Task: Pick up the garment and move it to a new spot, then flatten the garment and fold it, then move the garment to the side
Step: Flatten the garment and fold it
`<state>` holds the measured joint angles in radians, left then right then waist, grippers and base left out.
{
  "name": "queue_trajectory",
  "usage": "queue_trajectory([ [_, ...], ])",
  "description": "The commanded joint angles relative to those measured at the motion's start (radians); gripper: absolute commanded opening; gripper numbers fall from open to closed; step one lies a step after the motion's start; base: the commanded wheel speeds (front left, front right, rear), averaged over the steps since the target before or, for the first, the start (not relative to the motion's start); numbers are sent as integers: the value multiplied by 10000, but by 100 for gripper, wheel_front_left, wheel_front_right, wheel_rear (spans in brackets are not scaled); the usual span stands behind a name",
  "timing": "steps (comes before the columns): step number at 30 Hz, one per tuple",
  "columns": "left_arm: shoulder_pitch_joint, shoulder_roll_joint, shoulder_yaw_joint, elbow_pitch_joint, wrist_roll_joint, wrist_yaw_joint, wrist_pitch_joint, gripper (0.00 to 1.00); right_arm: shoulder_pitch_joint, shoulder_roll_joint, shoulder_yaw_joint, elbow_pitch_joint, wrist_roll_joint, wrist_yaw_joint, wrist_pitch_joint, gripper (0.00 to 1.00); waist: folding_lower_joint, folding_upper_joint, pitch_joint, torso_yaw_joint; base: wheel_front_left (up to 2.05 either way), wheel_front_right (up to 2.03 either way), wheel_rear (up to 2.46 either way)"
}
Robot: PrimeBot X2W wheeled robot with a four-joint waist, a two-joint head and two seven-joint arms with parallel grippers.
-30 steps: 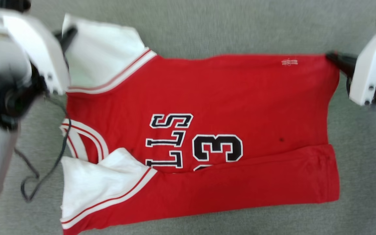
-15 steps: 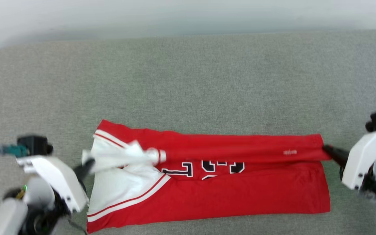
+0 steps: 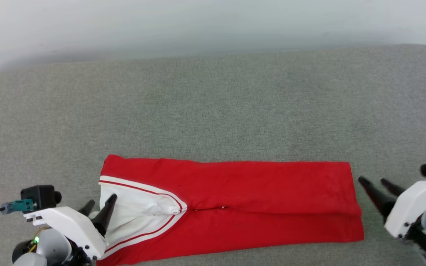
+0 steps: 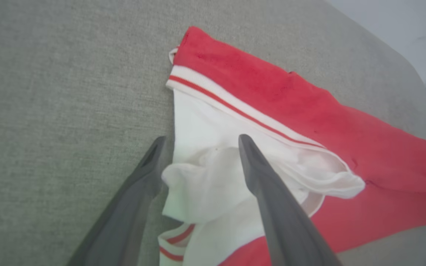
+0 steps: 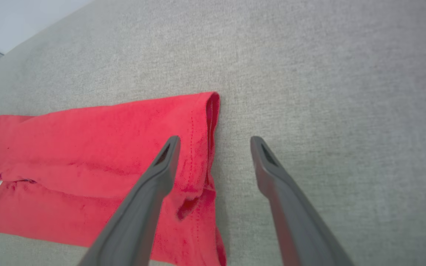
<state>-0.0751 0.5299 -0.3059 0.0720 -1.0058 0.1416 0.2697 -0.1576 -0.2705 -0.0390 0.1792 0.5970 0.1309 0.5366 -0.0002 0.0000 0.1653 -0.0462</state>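
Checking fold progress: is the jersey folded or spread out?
Folded. The jersey lies as a narrow band, its long edges turned in, meeting along the middle; white sleeve at its left end.

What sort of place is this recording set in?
Probably a lab folding station, not a home: a wide grey cloth-covered surface, a bare pale wall behind it, and one folded jersey laid out.

1. Nothing legible on the garment [image 3: 264,192]: no text, number, label or brand mark.
2. Folded outer faces plain red in head view and both wrist views.
3. Red-and-white stripes on trim [image 3: 139,187]: pattern, not lettering.
4. Stitch line along hem [image 5: 202,122]: no characters.
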Motion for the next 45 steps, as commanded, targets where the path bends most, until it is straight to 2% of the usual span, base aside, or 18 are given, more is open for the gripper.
queue_trajectory([
  [1,-80,37,75,-148,181,60,-235,100,114,-145,-91,-245,18,-4,-126,100,2,0,-112,-19,0,0,0],
  [4,-291,159,97,-506,695,101,-768,100,193,-345,-368,-858,-83,-4,-151,100,2,0,-280,-37,0,0,0],
  [7,-483,144,109,-750,1297,322,-1368,100,188,-452,-694,-1359,-241,-4,135,100,2,0,-442,-78,0,0,0],
  [13,-843,-195,-94,-1290,2447,540,-2798,100,215,-485,-1307,-1845,-602,-4,1499,100,2,0,-640,-20,0,0,0],
  [18,-1103,-601,-390,-1271,3653,849,-4317,100,455,-235,-1840,-1989,-934,-4,2703,100,2,0,-578,292,0,0,0],
  [22,-1378,-1100,-579,-1117,4253,977,-5045,100,570,134,-2045,-1789,-1223,-4,3318,100,2,0,-351,624,0,0,0],
  [28,-1569,-1782,-591,-1160,4973,905,-5337,100,331,708,-2043,-1055,-1329,-4,3696,100,2,0,119,1126,0,0,0],
  [31,-1561,-2081,-454,-1294,5208,771,-5358,100,139,754,-2011,-530,-1220,-4,3677,100,2,0,366,1359,0,0,0],
  [38,-1254,-2355,-97,-1272,5752,336,-5364,100,55,956,-1595,811,-984,-4,3847,100,2,0,572,1603,0,0,0],
  [39,-1212,-2383,-62,-1259,5809,283,-5359,100,59,977,-1510,910,-927,-4,3891,47,2,0,569,1609,0,0,0],
  [40,-1173,-2406,-26,-1239,5860,258,-5355,100,51,984,-1445,958,-891,-4,3866,4,2,0,551,1606,0,0,0],
  [41,-1141,-2417,24,-1226,5905,212,-5357,100,33,978,-1392,971,-838,-3,3837,0,2,0,523,1594,0,0,0],
  [45,-985,-2449,120,-1121,6048,116,-5356,100,-113,700,-1211,673,-740,-4,3721,0,2,0,324,1465,0,0,0],
])
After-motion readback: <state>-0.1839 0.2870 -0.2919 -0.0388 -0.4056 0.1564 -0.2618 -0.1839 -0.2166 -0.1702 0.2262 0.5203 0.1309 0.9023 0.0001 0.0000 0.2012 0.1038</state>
